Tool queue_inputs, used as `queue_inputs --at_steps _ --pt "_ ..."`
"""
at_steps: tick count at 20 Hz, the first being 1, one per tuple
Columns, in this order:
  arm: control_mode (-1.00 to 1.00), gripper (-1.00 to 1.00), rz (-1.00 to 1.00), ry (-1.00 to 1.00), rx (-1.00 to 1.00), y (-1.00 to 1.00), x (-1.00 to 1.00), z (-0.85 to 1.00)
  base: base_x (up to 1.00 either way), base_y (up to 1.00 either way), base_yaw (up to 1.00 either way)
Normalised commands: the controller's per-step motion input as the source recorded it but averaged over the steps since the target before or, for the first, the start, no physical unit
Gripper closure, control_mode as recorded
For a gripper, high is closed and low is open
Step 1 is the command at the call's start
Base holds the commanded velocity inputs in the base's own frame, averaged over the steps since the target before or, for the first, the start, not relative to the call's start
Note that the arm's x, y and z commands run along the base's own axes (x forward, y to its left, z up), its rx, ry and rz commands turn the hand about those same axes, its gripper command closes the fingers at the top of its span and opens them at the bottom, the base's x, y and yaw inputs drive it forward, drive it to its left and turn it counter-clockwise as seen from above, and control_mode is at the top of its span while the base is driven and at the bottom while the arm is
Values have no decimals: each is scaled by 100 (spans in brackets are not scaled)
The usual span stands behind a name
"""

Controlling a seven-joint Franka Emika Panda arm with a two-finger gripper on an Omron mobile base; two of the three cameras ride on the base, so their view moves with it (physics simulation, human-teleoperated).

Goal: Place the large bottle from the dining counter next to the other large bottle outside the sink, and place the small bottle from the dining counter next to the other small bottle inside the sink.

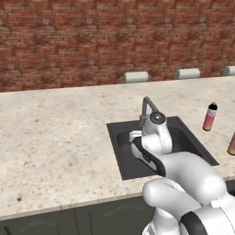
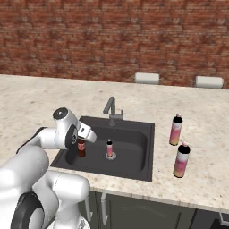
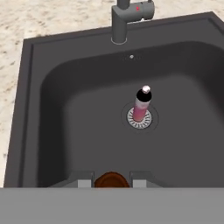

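Brick wall [image 2: 112, 40] in red-brown is running behind a long beige speckled counter [image 1: 55, 137], and a dark sink [image 2: 134, 167] with a grey faucet [image 2: 112, 111] is sitting in the middle of it. Standing here, I am seeing the white arm reaching down into the left part of the basin. Its gripper [image 2: 81, 144] is closing on the small bottle [image 2: 81, 148], a dark brown-red one; from the hand view its round brown top [image 3: 112, 180] is sitting between the two finger tips, and I cannot tell whether its base is touching the basin floor. The other small bottle [image 3: 142, 104], pale with a pink base and white cap, is standing upright on the drain [image 3: 139, 118], near the held one but apart from it. On the counter to the right of the sink, the other large bottle [image 2: 175, 130] and the large bottle [image 2: 181, 160] are standing upright near each other, the second one nearer to the counter's front edge. No writing on any label is readable; they are too small and blurred.
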Motion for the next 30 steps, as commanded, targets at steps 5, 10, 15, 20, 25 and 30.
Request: queue_inputs --at_steps 5,10,15,20,25,30 --pt "-100 100 0 0 1 0 1 -30 0 0 0" --pt "-100 100 0 0 0 0 2 -32 0 0 0" --pt "-100 100 0 0 0 0 3 -31 0 0 0" --pt "-100 100 0 -1 0 0 3 -29 0 0 0" --pt "-100 100 0 -1 1 0 0 -30 0 0 0" --pt "-100 100 0 -2 1 0 0 -31 0 0 0"
